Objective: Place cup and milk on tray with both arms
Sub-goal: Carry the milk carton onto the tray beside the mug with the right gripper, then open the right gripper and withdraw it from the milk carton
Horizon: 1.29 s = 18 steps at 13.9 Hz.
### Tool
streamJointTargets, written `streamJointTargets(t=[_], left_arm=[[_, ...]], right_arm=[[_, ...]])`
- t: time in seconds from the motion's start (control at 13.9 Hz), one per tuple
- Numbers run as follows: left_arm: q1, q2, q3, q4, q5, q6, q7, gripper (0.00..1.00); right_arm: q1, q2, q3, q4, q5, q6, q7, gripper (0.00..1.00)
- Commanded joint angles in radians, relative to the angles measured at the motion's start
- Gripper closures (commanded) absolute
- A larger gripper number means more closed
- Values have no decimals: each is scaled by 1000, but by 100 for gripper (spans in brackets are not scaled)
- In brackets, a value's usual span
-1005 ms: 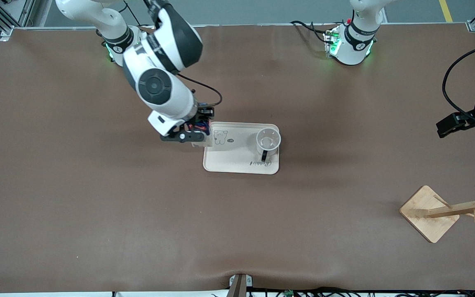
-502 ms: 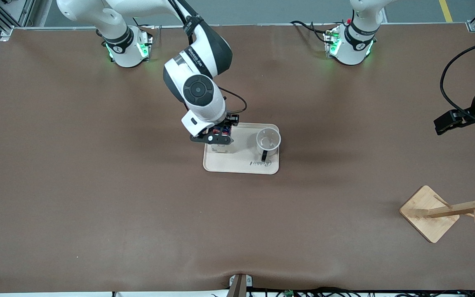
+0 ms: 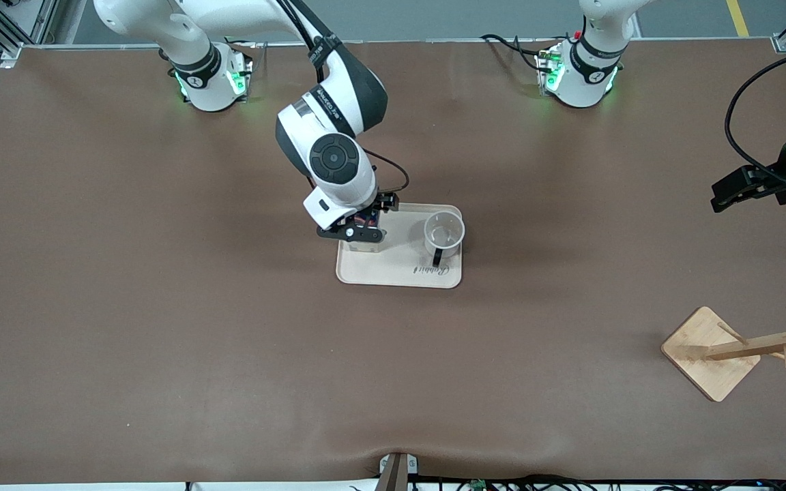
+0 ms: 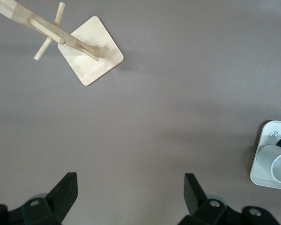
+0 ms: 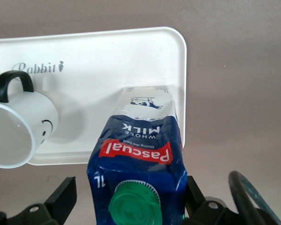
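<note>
One milk [image 5: 140,159] between right claw [image 5: 131,197] fingers, over tray [image 5: 84,61]

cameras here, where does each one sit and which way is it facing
Front view: high across the table, facing both arms' bases; shows the tray, cup, wooden rack, right gripper and left gripper.
Left wrist view: on the left arm, looking down between its open fingers at the table, rack and tray corner.
Right wrist view: on the right arm, looking down the milk carton at tray and cup.
Shared: all three show tray and cup.
</note>
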Motion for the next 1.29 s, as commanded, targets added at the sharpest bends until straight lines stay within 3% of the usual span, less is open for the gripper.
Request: streamJointTargets(t=[0.0, 0.22, 0.5, 0.72, 1.0, 1.22], left_arm=[[16, -30, -19, -21, -18, 3, 22, 0], [14, -40, -28, -18, -17, 0, 23, 0], [-45, -51, -18, -23, -14, 0, 20, 0], [-179, -88, 117, -61, -20, -3, 20, 0], [-335, -137, 280, -124, -55, 2, 22, 0], [-415, -177, 361, -165, -66, 3, 22, 0]], right_arm=[[-6, -18, -12, 57, 14, -63, 0, 0], [-60, -30, -15, 218, 10, -303, -4, 0], [-162, -44, -24, 361, 2, -474, -8, 0], [-299, -105, -22, 383, 2, -476, -41, 0], [-480, -150, -22, 409, -27, -526, -257, 0], [-566, -166, -22, 421, -143, -542, -390, 0]])
